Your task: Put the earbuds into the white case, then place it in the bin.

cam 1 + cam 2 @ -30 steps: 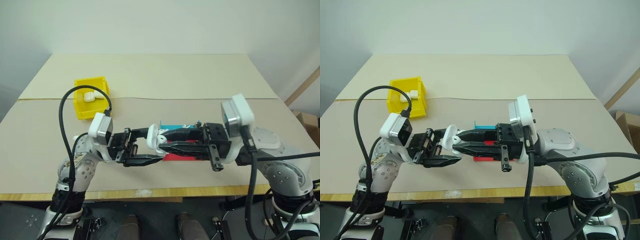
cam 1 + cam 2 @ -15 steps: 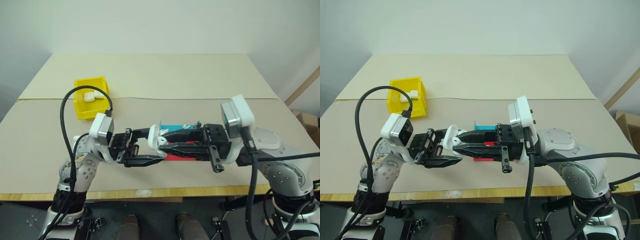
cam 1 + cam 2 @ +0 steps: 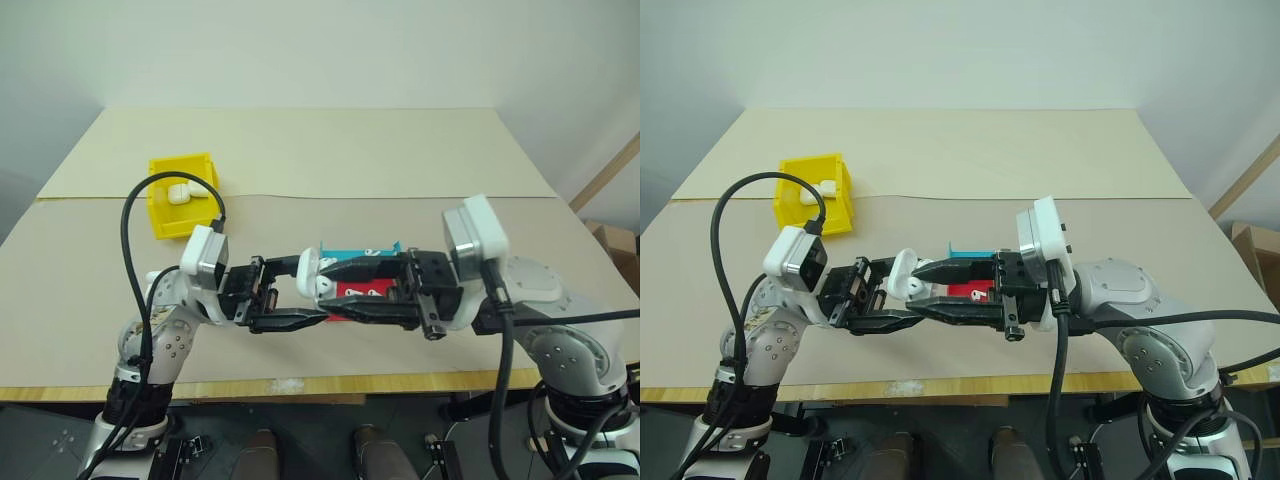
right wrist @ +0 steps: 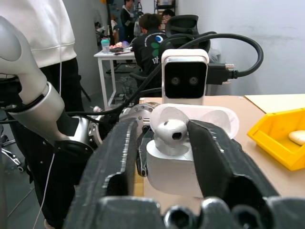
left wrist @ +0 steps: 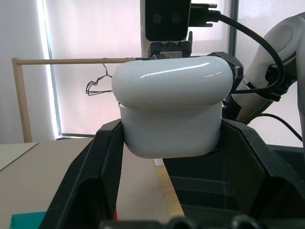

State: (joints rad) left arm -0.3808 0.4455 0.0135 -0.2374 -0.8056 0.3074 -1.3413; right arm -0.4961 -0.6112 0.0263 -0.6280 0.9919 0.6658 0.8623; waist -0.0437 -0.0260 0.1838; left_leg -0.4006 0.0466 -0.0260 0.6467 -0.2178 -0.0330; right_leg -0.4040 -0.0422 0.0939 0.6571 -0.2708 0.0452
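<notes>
Beige table (image 3: pixel 330 150) bearing yellow bin (image 3: pixel 183 194) at 10 o'clock. Left gripper (image 3: pixel 312 293) clamping white case (image 5: pixel 169 112), lid open. Right gripper (image 3: pixel 922 289) fingers standing apart, flanking earbud (image 4: pixel 170 131) sitting in case.

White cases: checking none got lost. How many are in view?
3: one white case clamped in the left gripper, two lying in the yellow bin. The arms may hide more.

A pale beige counter (image 3: pixel 330 150) carries the yellow bin (image 3: pixel 182 196) near its left side, holding white cases, while nearer the front edge a red tray (image 3: pixel 365 293) lies just beside a blue tray (image 3: pixel 352 254).
</notes>
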